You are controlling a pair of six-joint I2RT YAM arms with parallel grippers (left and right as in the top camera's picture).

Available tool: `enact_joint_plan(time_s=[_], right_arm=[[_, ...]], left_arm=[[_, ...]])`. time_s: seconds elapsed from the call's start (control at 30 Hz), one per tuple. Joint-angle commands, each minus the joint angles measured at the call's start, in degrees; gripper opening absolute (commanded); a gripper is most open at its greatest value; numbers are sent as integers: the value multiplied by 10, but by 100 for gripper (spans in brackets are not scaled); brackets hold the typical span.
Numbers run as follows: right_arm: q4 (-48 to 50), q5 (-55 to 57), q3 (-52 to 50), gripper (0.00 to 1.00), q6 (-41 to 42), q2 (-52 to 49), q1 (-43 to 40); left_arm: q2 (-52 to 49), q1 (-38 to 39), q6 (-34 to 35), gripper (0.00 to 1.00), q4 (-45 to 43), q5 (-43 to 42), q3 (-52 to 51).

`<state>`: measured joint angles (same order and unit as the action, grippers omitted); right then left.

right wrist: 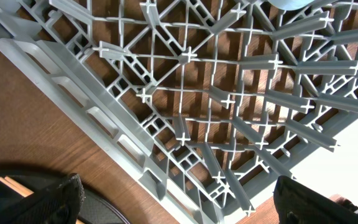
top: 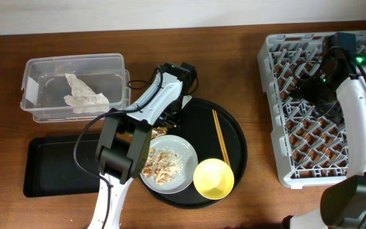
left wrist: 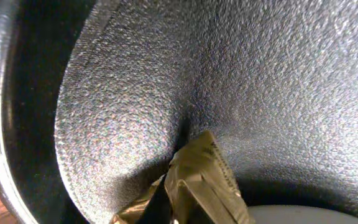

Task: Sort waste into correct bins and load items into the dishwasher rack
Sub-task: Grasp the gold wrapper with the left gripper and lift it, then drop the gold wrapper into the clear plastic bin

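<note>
My left gripper (top: 170,119) is low over the round black tray (top: 235,147) and looks shut on the brown-and-gold snack wrapper (top: 161,131), which fills the bottom of the left wrist view (left wrist: 204,180). The pale grey plate (top: 186,149) holds food scraps (top: 161,163). The yellow bowl (top: 213,178) and the chopsticks (top: 220,137) lie on the same tray. The white napkin (top: 81,94) is in the clear tub (top: 37,67). My right gripper (top: 310,89) is open and empty above the grey dishwasher rack (top: 278,146), whose lattice fills the right wrist view (right wrist: 185,124). The cups are hidden.
The shallow black rectangular tray (top: 56,165) lies at the front left, below the clear tub. The round tray's textured surface (left wrist: 229,74) and the plate's edge (left wrist: 303,216) are close to the left wrist camera. A chopstick end (right wrist: 11,183) shows beside the rack.
</note>
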<state>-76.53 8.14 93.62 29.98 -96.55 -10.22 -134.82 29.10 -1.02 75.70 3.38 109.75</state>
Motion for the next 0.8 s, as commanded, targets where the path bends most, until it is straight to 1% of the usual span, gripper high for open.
enact_joint_plan(time_s=[0.0, 0.27, 0.33, 0.47, 0.53, 0.57, 0.63, 0.67, 0.7, 0.73, 0.77], right_arm=[[-2, 11, 1, 99, 5, -2, -3], [-2, 11, 1, 99, 5, -2, -3], [-2, 11, 1, 99, 5, -2, -3], [-2, 11, 1, 99, 5, -2, -3], [-2, 11, 1, 99, 5, -2, -3], [-2, 11, 1, 99, 5, -2, -3], [-2, 11, 1, 99, 5, -2, -3], [-2, 11, 1, 99, 5, -2, -3], [-2, 11, 1, 99, 5, -2, -3], [-2, 11, 1, 99, 5, -2, -3], [-2, 11, 1, 99, 5, -2, -3]], left_arm=[[-6, 0, 17, 1, 4, -11, 25], [-5, 0, 19, 1, 55, -10, 117], [-5, 0, 19, 1, 76, -9, 156], [-5, -13, 49, 1, 123, -4, 245], [-5, -26, 61, 1, 132, -1, 287], [-5, -35, 80, 1, 132, 6, 306], [-5, -70, 158, 1, 132, 23, 358], [-5, -81, 182, 1, 131, 24, 369], [-5, -106, 235, 1, 131, 24, 388], [-5, -120, 261, 1, 131, 24, 396], [-5, -146, 321, 1, 131, 24, 402]])
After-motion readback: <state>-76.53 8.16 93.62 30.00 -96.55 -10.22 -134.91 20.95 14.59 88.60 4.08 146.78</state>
